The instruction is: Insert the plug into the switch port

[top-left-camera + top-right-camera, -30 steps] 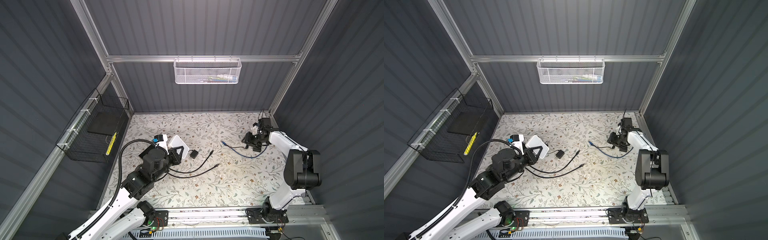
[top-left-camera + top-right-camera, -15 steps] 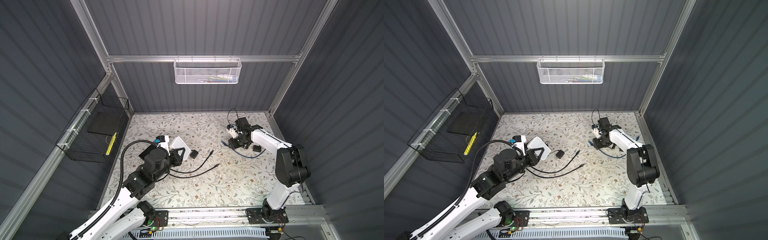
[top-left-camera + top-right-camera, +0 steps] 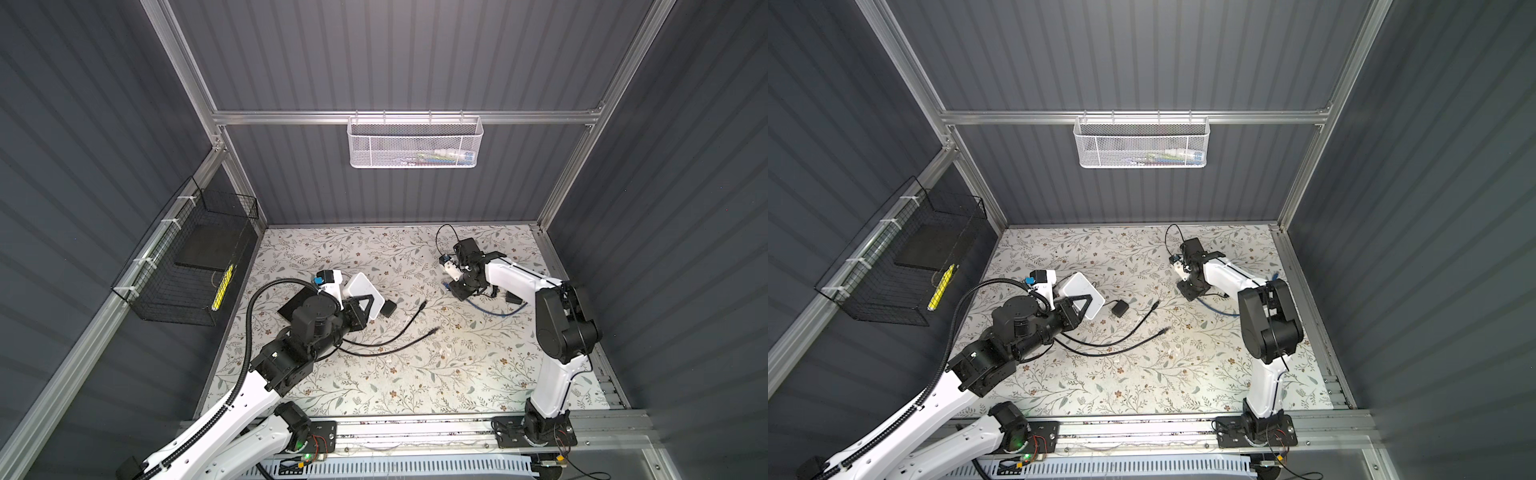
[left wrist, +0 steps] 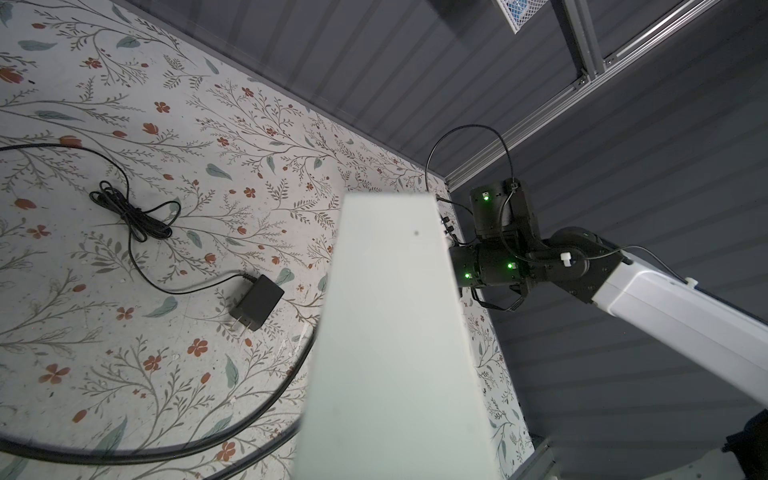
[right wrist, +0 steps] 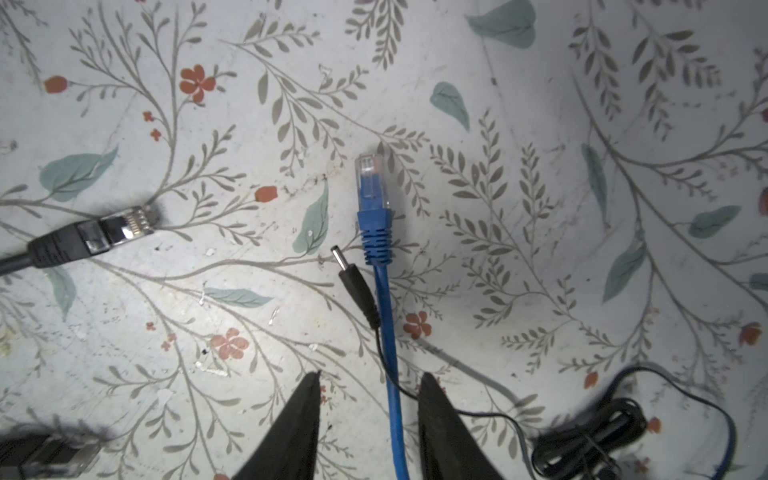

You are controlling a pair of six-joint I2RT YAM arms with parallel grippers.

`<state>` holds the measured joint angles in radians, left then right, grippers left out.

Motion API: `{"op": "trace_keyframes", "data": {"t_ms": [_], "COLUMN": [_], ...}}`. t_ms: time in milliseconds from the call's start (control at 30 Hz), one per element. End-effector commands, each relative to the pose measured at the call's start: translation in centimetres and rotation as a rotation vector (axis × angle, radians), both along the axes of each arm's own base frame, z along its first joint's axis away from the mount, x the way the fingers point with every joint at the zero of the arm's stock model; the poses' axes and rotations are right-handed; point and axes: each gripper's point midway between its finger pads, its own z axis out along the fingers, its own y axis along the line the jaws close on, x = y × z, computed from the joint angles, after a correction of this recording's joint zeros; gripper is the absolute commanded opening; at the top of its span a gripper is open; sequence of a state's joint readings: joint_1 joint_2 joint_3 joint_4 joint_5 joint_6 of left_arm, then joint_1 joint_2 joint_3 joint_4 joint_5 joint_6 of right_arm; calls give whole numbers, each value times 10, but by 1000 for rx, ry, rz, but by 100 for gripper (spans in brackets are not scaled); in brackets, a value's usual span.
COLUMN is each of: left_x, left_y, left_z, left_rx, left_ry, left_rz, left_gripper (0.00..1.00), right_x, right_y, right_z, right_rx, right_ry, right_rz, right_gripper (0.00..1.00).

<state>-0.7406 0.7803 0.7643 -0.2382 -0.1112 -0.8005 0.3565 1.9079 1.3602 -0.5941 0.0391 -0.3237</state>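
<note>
While the left gripper (image 3: 365, 305) clamps the white switch (image 3: 359, 284) at the mat's left, the right gripper (image 5: 372, 375) hangs low, jaws partly apart, straddling the blue cable (image 5: 384, 299) without gripping it. Its plug (image 5: 372, 183) lies on the mat (image 5: 540, 249), beside a barrel plug (image 5: 353, 282).

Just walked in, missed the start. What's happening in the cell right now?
The left hand is clamped on the white switch at the left of the mat. The right hand hangs over the blue Ethernet cable, fingers apart on either side of it behind its plug, not yet gripping. A black barrel plug lies right beside it. Insertion hasn't started.
</note>
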Motion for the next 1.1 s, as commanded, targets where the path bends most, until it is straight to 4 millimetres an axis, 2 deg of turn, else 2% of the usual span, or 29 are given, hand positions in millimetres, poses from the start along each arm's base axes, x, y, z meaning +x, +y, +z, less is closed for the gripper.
{"op": "trace_keyframes", "data": {"t_ms": [0,433,1067], "left_x": [1,1,1], "left_y": [0,2,5], "left_z": [12,10,7], "left_rx": [-39,-30,-19], "left_ry": [-31,-32,-31], "left_rz": [4,13,23], "left_gripper": [0,0,0], "right_x": [7,12,16], "right_y": [1,13,12], "right_z": [-4,-18,-25], "right_rx": [-40,-66,-87], "right_ry": [-13,-14,-9], "right_rz": [20,43,41], "right_gripper": [41,39,29]}}
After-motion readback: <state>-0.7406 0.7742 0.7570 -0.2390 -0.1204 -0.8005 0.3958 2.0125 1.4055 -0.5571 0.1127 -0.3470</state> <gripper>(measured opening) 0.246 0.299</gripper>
